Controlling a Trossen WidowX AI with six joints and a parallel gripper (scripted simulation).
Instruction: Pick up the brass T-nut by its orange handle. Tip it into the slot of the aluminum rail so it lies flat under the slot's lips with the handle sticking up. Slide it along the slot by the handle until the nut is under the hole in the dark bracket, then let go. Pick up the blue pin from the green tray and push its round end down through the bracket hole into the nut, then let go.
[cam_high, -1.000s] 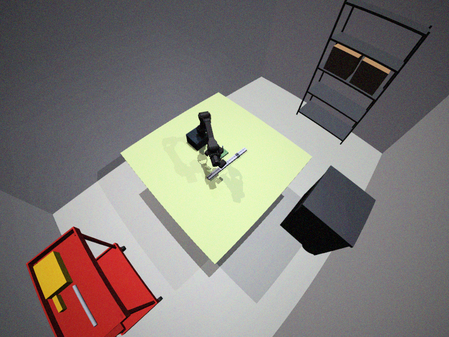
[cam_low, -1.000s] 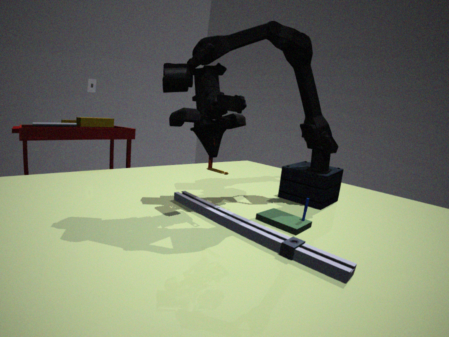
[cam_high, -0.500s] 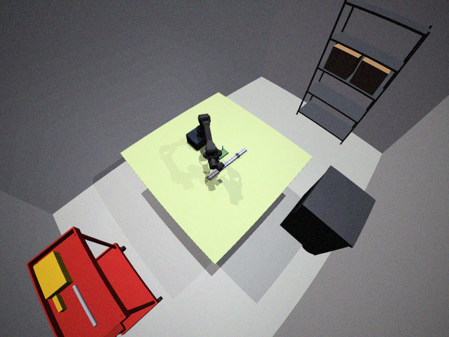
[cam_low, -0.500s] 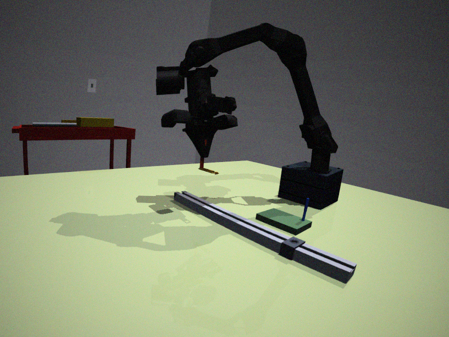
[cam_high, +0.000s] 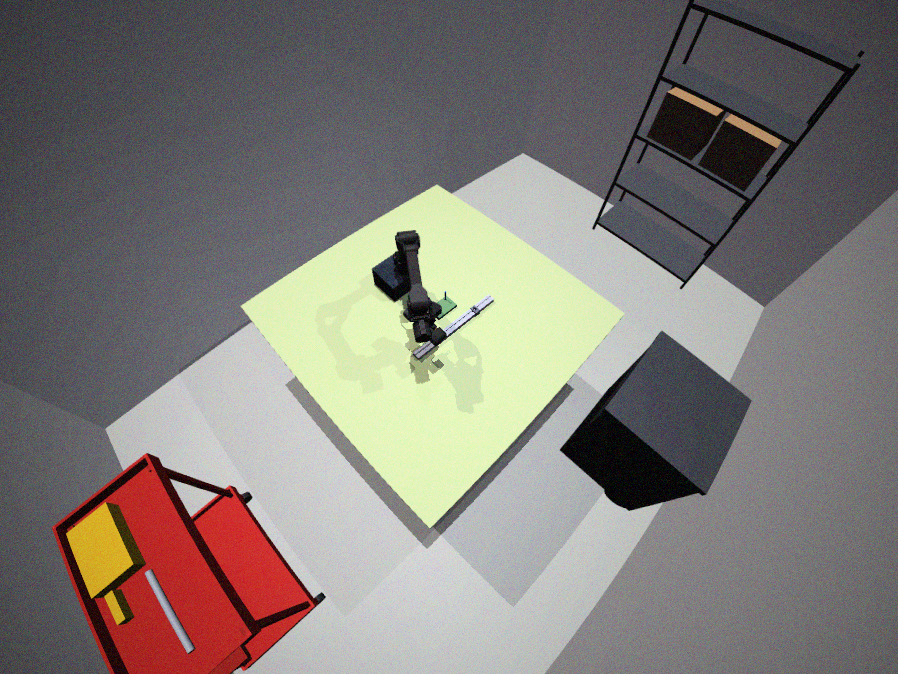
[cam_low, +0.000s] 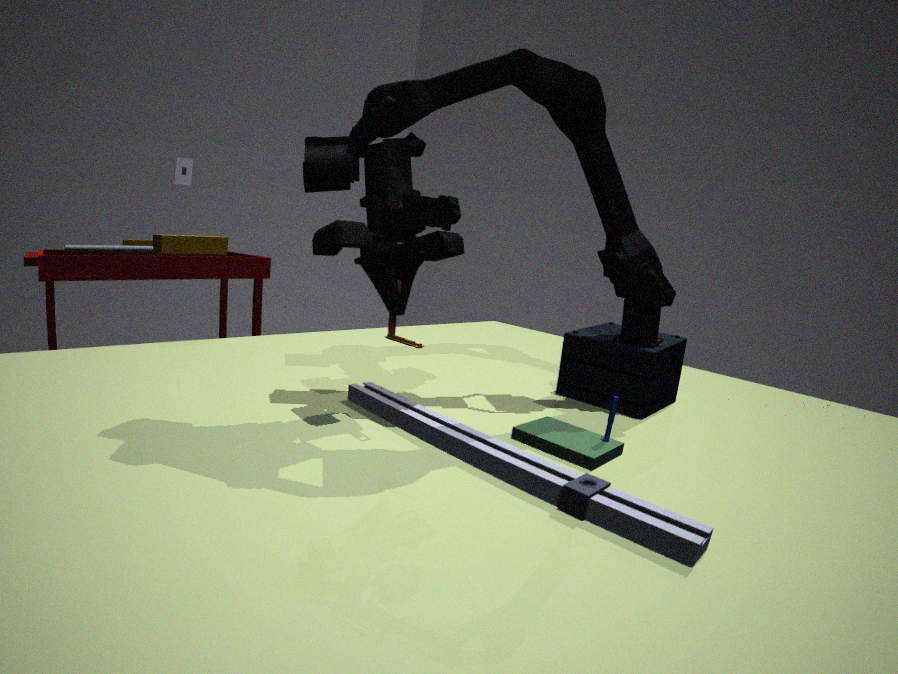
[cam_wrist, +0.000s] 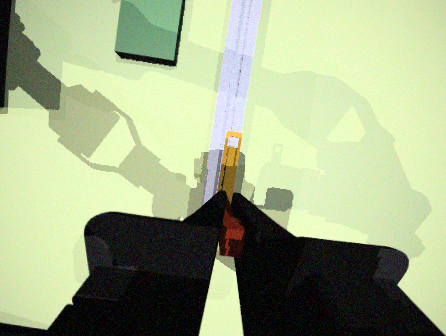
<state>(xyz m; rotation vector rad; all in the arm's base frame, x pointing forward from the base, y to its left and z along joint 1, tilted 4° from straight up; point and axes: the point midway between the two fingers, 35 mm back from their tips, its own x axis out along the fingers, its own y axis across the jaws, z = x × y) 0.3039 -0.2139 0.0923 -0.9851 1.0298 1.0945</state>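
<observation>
My gripper (cam_low: 396, 310) (cam_wrist: 228, 198) is shut on the orange handle (cam_low: 392, 324) (cam_wrist: 232, 235) of the brass T-nut (cam_low: 404, 340) (cam_wrist: 230, 162). The nut hangs in the air below the fingertips, roughly level, its holed end pointing away from the handle. In the wrist view it overlaps the aluminum rail (cam_high: 456, 325) (cam_low: 471, 449) (cam_wrist: 237, 65), above the rail's end part. The dark bracket (cam_high: 475, 309) (cam_low: 580, 495) sits around the rail toward its other end, its hole facing up. The blue pin (cam_high: 445, 295) (cam_low: 611, 418) stands, leaning slightly, in the green tray (cam_high: 446, 306) (cam_low: 554, 435) (cam_wrist: 150, 30).
The tray lies beside the rail, on the side of the arm's black base (cam_high: 390, 278) (cam_low: 616, 370). All stand on the pale green table (cam_high: 435, 449) (cam_low: 217, 565). A red cart (cam_high: 239, 551) (cam_low: 152, 266), a dark box (cam_high: 674, 406) and a shelf rack stand off the table.
</observation>
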